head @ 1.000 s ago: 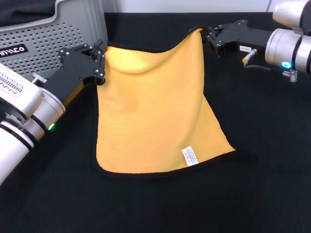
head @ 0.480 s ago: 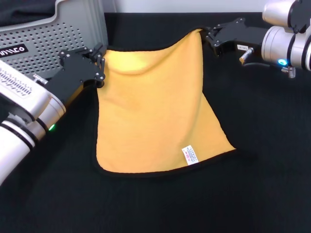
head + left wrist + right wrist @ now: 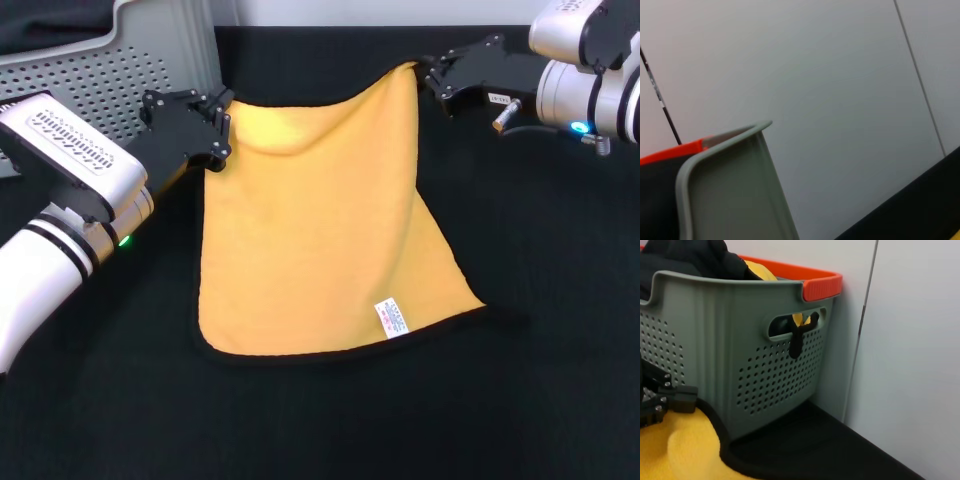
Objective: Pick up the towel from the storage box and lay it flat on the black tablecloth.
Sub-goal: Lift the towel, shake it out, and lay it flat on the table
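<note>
Here one towel [image 3: 310,240] hangs between two end effectors, left [image 3: 215,140] and right [image 3: 425,75].

The towel [image 3: 320,240] is soft fleecy cloth with a matt yellow-orange nap, bound in a thin black fabric edging, and carries 1 small white printed tag [image 3: 391,319] that looks like smooth woven label. The black tablecloth [image 3: 540,400] is matt cloth with a fine, even texture. The storage box [image 3: 740,365] is light grey moulded plastic, smooth with a dull sheen, its walls punched with rows of small round holes; an orange plastic piece forms part of its top rim [image 3: 810,282]. Both arms have glossy white casings, and the left end effector [image 3: 215,125] and right end effector [image 3: 430,75] are matt black hard parts.
</note>
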Controlling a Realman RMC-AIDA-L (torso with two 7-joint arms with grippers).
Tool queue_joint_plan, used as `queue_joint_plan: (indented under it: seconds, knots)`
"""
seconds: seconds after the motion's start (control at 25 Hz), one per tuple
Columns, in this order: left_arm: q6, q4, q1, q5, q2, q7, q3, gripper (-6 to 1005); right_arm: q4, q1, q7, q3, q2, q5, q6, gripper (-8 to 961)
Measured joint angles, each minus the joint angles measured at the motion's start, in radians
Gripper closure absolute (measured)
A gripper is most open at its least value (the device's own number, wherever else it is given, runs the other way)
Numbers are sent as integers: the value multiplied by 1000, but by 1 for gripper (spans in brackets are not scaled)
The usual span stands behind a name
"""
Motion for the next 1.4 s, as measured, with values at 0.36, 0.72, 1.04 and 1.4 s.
queue_joint_plan:
  seconds: [0.36, 0.72, 1.04, 1.4]
  knots:
    - [-2, 2, 13, -11, 0, 37, -6, 968, 1, 22, -8, -13, 0, 2, 39, 911]
    - [11, 8, 46, -19, 0, 71, -6, 968, 2, 24, -8, -17, 0, 2, 56, 910]
    - [29, 10, 47, -19, 0, 86, -1, 968, 9, 20, -7, -23, 0, 1, 43, 909]
    - [65, 4, 48, -17, 0, 86, 0, 967, 15, 31, -8, -31, 0, 1, 5, 908]
